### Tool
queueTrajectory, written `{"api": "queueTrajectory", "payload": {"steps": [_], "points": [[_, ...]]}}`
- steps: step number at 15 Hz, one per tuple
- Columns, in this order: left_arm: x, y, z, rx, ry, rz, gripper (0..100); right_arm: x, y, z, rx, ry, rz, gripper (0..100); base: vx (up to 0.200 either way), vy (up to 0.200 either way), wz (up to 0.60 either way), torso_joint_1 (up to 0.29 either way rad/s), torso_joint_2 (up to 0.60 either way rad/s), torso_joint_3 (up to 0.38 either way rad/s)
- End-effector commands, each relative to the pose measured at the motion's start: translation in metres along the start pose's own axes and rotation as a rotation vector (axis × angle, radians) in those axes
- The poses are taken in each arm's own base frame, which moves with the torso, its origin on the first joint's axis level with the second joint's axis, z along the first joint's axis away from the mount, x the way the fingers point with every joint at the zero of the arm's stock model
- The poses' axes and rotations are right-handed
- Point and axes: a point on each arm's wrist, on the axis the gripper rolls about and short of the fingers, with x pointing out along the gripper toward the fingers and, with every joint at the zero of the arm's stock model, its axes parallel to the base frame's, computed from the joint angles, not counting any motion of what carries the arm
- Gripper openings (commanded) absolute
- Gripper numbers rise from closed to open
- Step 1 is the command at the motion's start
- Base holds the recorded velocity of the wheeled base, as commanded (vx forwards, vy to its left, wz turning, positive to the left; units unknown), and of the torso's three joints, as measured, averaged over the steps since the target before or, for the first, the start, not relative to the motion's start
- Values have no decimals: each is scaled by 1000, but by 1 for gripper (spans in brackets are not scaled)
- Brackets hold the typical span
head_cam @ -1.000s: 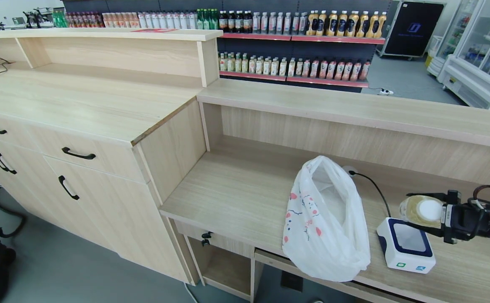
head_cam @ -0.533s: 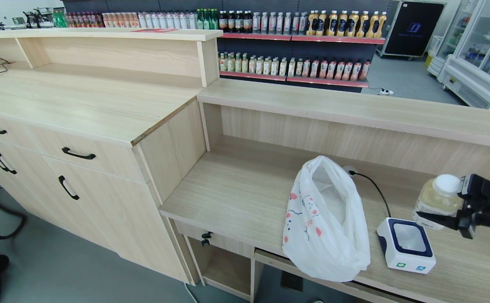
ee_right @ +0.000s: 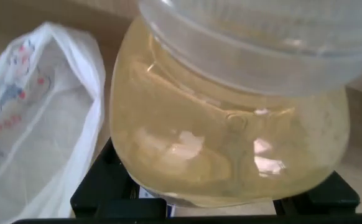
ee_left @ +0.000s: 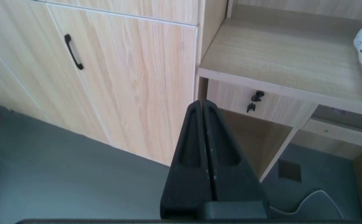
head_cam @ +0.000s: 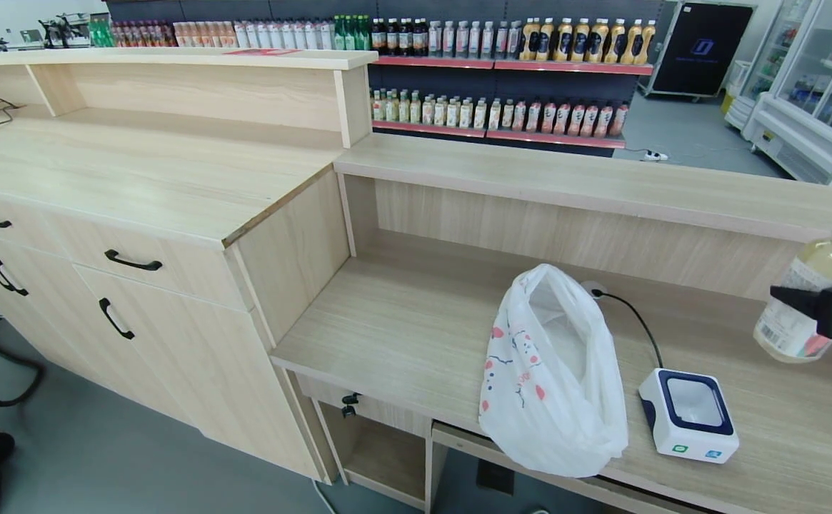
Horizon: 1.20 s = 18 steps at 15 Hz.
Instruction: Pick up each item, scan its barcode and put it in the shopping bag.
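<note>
My right gripper [head_cam: 812,303] is shut on a clear bottle of pale yellow drink [head_cam: 808,293] with a white cap, held tilted in the air at the far right, above and to the right of the scanner [head_cam: 688,415]. Up close in the right wrist view, the bottle [ee_right: 231,143] sits between the black fingers [ee_right: 100,193], with the bag [ee_right: 38,106] behind it. The white shopping bag [head_cam: 551,378] with red and blue prints stands open on the lower counter, left of the scanner. My left gripper [ee_left: 204,149] is shut on nothing, hanging low beside the cabinet front.
The scanner's black cable [head_cam: 637,318] runs back to a socket behind the bag. A raised wooden ledge [head_cam: 601,185] borders the lower counter [head_cam: 401,321] at the back. Left of it stands a taller cabinet with drawers [head_cam: 130,260]. Shelves of bottles [head_cam: 501,71] line the room behind.
My right gripper has lifted the bottle from just above the scanner, up and to the right, turning it from lying sideways to nearly upright. The left arm stayed still.
</note>
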Motion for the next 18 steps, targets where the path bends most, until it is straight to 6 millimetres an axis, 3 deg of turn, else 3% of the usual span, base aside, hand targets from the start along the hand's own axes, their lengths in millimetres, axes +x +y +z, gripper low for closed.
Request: {"api": "queueTrajectory", "payload": {"steps": [1,3,7,9,14,18], "points": [[0,0,0,0,0,1,0,9,42,13,45,-117,-35,0,0,0,0,0,0,0],[0,0,0,0,0,1,0,14,53,8,-59,-153,-80,0,0,0,0,0,0,0],[0,0,0,0,0,1,0,21,54,9,-244,-191,-109,0,0,0,0,0,0,0],[0,0,0,0,0,1,0,23,56,10,-247,-214,-96,0,0,0,0,0,0,0],[0,0,0,0,0,1,0,36,68,7,-282,-256,-17,0,0,0,600,0,3,3],[0,0,0,0,0,1,0,64,74,-16,-162,-168,133,0,0,0,150,1,1,2]]}}
